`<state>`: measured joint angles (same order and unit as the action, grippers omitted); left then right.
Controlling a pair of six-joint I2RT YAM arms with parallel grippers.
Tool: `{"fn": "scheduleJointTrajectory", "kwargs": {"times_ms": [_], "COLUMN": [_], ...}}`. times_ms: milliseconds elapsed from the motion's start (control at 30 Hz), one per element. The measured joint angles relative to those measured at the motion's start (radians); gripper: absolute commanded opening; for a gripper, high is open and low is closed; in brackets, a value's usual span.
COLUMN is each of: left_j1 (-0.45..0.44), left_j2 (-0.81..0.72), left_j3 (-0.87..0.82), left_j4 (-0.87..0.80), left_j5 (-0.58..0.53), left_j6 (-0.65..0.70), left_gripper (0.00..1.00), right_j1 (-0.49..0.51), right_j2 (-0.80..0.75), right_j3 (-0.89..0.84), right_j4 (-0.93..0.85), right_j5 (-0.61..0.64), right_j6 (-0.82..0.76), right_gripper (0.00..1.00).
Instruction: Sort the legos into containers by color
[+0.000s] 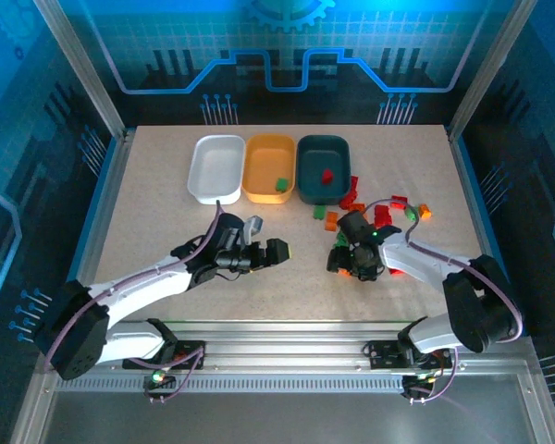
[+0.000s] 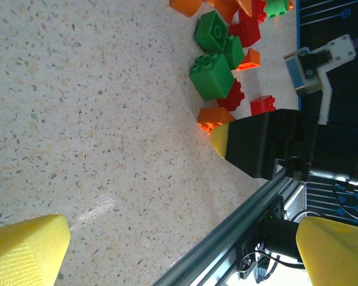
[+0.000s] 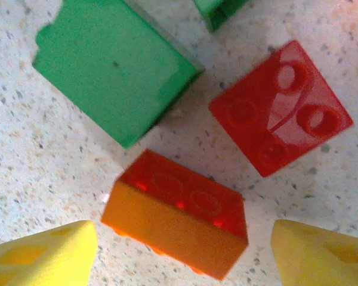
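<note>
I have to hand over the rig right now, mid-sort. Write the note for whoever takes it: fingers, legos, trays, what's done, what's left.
Left gripper: fingers open, holding nothing, over bare table.
Right gripper: fingers open, lowered either side of an orange brick, not gripping it.
Done: one green lego in the orange-yellow tray, one red lego in the teal tray. White tray has none.
Left: the loose pile of red, orange and green legos on the table right of the trays. Orange presumably goes in the white tray.
</note>
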<state>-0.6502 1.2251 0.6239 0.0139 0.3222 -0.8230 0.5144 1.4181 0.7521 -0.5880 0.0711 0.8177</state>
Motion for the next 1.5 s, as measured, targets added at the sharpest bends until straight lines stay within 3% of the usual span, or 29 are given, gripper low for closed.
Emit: {"fn": "scheduleJointTrajectory", "kwargs": {"times_ms": [267, 767, 967, 1067, 1233, 1400, 1500], "left_j1": [0.002, 0.055, 0.101, 0.184, 0.404, 0.664, 0.747], "left_j2": [-0.100, -0.212, -0.258, -0.314, -0.381, -0.367, -0.313], "left_j3": [-0.019, -0.093, -0.099, -0.105, -0.105, -0.169, -0.221], "left_j4": [-0.047, -0.106, -0.149, -0.181, -0.254, -0.238, -0.222], "left_j5": [-0.047, -0.072, -0.074, -0.075, -0.075, 0.032, 0.112], "left_j6": [0.018, 0.021, 0.043, 0.044, 0.031, -0.044, -0.079], "left_gripper": [0.99, 0.99, 0.99, 0.99, 0.99, 0.99, 0.99], "right_j1": [0.005, 0.102, 0.164, 0.200, 0.251, 0.290, 0.299], "right_j2": [0.060, 0.209, 0.208, 0.198, 0.222, 0.446, 0.624], "right_j3": [0.036, 0.160, 0.216, 0.273, 0.454, 0.799, 1.035], "right_j4": [0.037, 0.016, -0.032, -0.070, -0.070, 0.034, 0.074], "right_j5": [0.024, 0.116, 0.180, 0.211, 0.219, 0.195, 0.160], "right_j6": [0.115, 0.186, 0.172, 0.153, 0.080, -0.054, -0.138], "right_gripper": [0.78, 0.50, 0.45, 0.45, 0.44, 0.44, 0.44]}}
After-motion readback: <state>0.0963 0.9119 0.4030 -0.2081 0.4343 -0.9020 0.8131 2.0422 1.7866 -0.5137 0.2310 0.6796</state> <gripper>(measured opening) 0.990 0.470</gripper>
